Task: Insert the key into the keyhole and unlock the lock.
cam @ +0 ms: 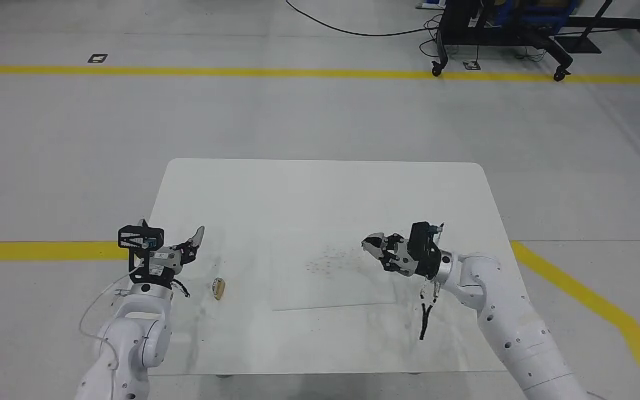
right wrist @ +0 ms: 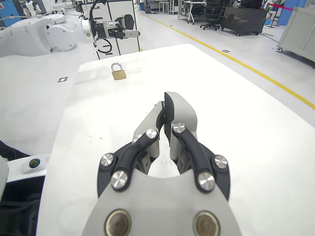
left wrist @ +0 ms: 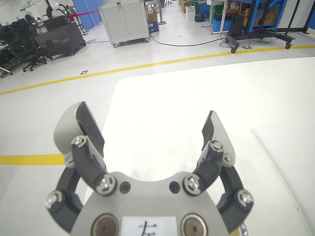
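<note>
Left gripper [left wrist: 147, 116] wide open at table [cam: 330, 190] left edge. Lock [right wrist: 118, 71] flat just beside it, shackle plain from right wrist, speck from top. Right gripper [right wrist: 165, 99] pinched shut, mid-table.

White table [cam: 330, 190], rounded corners. Brass padlock [cam: 218, 289] lies on it toward left front; thin white sheet [left wrist: 290, 153] mid-front.
</note>
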{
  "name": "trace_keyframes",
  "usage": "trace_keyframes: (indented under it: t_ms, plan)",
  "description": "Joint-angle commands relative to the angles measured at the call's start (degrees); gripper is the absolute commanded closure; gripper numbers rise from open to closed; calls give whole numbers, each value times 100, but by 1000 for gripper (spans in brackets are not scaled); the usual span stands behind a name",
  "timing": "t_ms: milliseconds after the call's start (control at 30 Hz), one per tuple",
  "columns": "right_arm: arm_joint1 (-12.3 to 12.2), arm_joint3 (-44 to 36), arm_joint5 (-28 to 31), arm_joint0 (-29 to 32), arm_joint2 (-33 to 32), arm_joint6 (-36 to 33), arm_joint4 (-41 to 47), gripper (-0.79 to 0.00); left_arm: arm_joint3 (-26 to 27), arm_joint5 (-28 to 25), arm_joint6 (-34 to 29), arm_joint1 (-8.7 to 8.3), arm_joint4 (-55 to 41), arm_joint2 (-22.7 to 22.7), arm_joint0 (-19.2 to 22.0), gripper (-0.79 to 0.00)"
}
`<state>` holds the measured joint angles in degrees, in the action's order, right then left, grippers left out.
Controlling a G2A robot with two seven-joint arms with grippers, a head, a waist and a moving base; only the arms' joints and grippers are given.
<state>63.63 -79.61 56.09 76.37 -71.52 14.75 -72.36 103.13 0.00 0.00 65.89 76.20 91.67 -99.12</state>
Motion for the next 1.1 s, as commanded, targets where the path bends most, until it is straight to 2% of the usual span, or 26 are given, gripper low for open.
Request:
trace_keyframes:
  t_ms: [0, 100, 200, 233, 300, 333, 400, 433, 467, 500, 533, 567, 800, 833, 900, 933, 1000, 1067]
  plan:
    - [1, -1, -4, -1, 2, -4, -3, 0, 0, 0, 0, 0, 0, 0, 0, -785]
    - [4, -6, -9, 11, 13, 3, 31, 0, 136, -115, 11, 13, -274, 24, -12, -785]
    - [55, -32, -71, 37, 140, 95, 611, 0, 417, -522, -241, 23, -778, -35, 70, -785]
    - [88, 40, 115, 14, 244, 219, 1071, 0, 496, -917, -427, 25, -1243, -90, 168, -785]
    - [135, 170, 151, -54, 361, 259, 1648, 0, 559, -1375, -738, 21, -1739, -150, 327, -785]
    - [172, 194, 192, -126, 566, 190, 2125, 0, 573, -1786, -1062, 11, -2165, -201, 512, -785]
    - [190, 257, 192, -242, 756, 28, 2632, 0, 528, -2127, -1492, 4, -2728, -269, 709, -785]
    - [194, 271, 192, -321, 888, -124, 3013, 0, 487, -2445, -1815, -2, -3323, -326, 873, -785]
    - [191, 277, 192, -354, 938, -206, 3183, 0, 432, -2533, -1954, -5, -3619, -323, 937, -785]
    - [176, 306, 192, -402, 954, -343, 3369, 0, 312, -2754, -2214, 3, -4564, -410, 983, -785]
    - [163, 320, 192, -427, 944, -445, 3445, 0, 146, -2840, -2667, -28, -5236, -265, 1150, -785]
    - [163, 320, 192, -427, 944, -445, 3445, 0, 123, -2848, -2760, -39, -5279, -216, 1189, -785]
    - [163, 320, 192, -427, 944, -445, 3445, 0, 116, -2836, -2699, -29, -5446, -244, 1172, -785]
    - [163, 320, 192, -427, 944, -445, 3445, 0, -42, -2843, -2604, -9, -5929, -328, 1082, -785]
    - [183, 311, 128, -387, 1017, -466, 3607, 0, -265, -2935, -2541, 1, -6196, -378, 1055, -785]
    - [216, 332, 36, -409, 1132, -550, 3829, 0, -387, -3145, -2492, 21, -6622, -504, 1065, -785]
    - [269, 365, 31, -501, 1295, -601, 4206, 0, -565, -3448, -2533, 41, -7255, -644, 1154, -785]
    - [342, 465, -99, -705, 1481, -734, 4496, 0, -805, -3662, -2883, 46, -7885, -822, 1369, -785]
